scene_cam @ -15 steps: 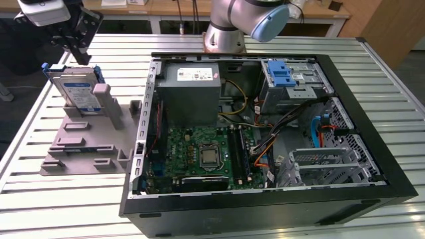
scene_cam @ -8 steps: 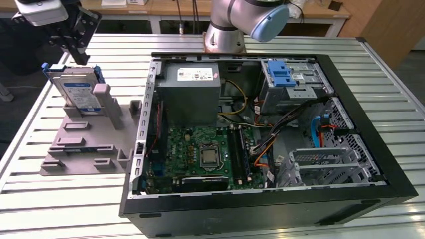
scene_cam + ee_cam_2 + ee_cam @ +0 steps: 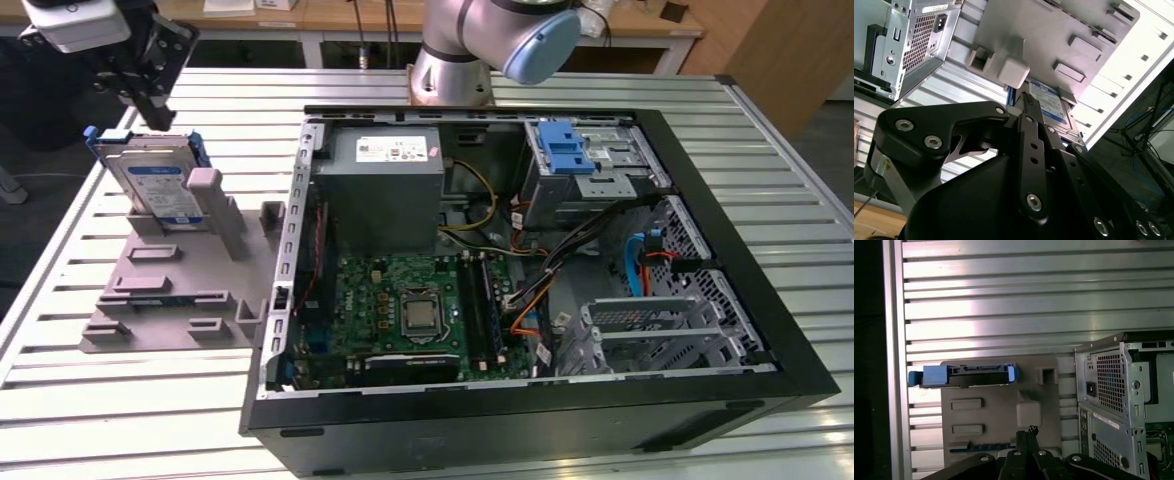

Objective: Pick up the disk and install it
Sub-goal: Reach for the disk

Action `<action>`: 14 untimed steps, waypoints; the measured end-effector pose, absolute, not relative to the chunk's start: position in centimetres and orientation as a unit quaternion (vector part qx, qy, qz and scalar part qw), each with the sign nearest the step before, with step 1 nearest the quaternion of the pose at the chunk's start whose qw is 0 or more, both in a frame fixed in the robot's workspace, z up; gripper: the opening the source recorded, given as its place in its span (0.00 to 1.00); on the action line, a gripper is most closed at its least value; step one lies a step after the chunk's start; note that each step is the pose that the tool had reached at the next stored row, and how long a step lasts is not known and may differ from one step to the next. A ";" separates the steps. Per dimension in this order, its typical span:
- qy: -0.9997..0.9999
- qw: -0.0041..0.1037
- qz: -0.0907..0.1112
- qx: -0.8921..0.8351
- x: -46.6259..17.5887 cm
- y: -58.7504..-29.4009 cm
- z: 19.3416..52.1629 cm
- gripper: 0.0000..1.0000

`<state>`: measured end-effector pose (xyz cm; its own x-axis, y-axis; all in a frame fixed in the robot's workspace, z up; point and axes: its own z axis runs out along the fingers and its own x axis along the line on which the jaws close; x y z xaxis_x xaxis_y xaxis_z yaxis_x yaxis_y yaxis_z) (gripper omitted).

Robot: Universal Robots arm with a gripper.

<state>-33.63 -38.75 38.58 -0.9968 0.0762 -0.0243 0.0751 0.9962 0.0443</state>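
Observation:
The disk (image 3: 158,186) stands on edge in a slot of the grey holder (image 3: 174,292) on the table, at the exterior view's left. It is silver-grey with a white-and-blue label and a blue carrier around it. My gripper (image 3: 150,108) hangs a little above its far top corner, apart from it, fingers shut on nothing. In the first wrist view the disk (image 3: 969,375) shows edge-on beyond the gripper (image 3: 1027,432). In the second wrist view the disk's label (image 3: 1050,107) shows just past the gripper (image 3: 1026,100).
An open computer case (image 3: 747,200) lies beside the holder, to the exterior view's right. Inside it are a grey power-supply box (image 3: 387,165), a green motherboard (image 3: 407,300), cables, and a metal drive cage with a blue latch (image 3: 574,155). The arm's base (image 3: 451,70) stands behind the case.

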 end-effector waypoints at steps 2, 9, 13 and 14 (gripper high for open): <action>0.999 0.013 0.022 0.038 -33.8 -38.7 38.6 0.11; 0.999 0.009 0.022 0.038 -35.1 -37.5 38.4 0.11; 0.999 0.008 0.021 0.038 -36.4 -36.5 38.1 0.11; 0.999 0.008 0.021 0.038 -36.8 -36.3 38.0 0.11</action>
